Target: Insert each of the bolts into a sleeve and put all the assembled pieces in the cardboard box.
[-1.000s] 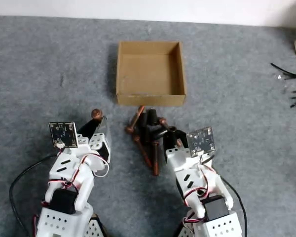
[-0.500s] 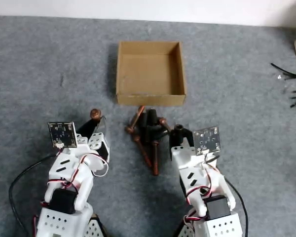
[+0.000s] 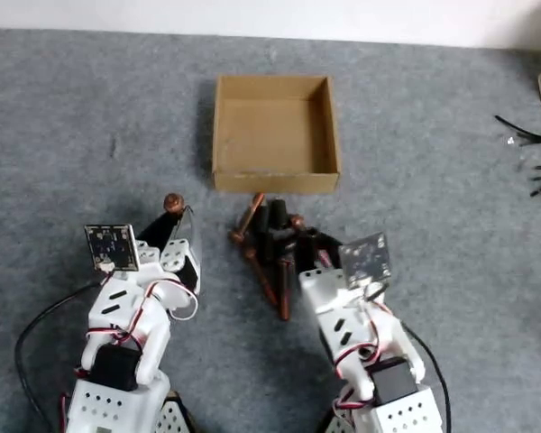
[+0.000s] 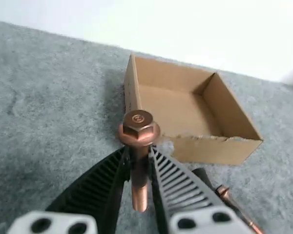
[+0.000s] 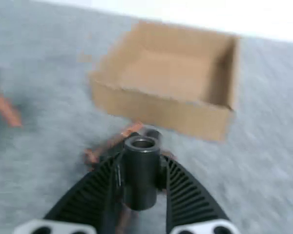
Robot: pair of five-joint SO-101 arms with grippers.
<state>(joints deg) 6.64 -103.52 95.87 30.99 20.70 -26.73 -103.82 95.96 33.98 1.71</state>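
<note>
- The cardboard box, in the upper centre of the high view, has no assembled piece in it, so by my reading the task is at its very start.
- The left gripper is clamped on a copper-coloured bolt, with the shank between the jaws and the hex head just past the fingertips. In the high view this pair sits left of centre, below and to the left of the box.
- The right gripper is closed around a black sleeve. In the high view it is right of centre, at the edge of the pile.
- The two held parts are well apart and not yet joined. Mating them looks like the step in hand.
- The remaining loose bolts and loose sleeves lie jumbled at centre, just below the box's near wall. They all have yet to be paired and boxed.
- The held bolt seems roughly upright: head uppermost, shank tip downward, long axis along the gap between the jaws.
- The held sleeve likewise stands on end. Its open bore faces up and its long axis is near vertical.
</note>
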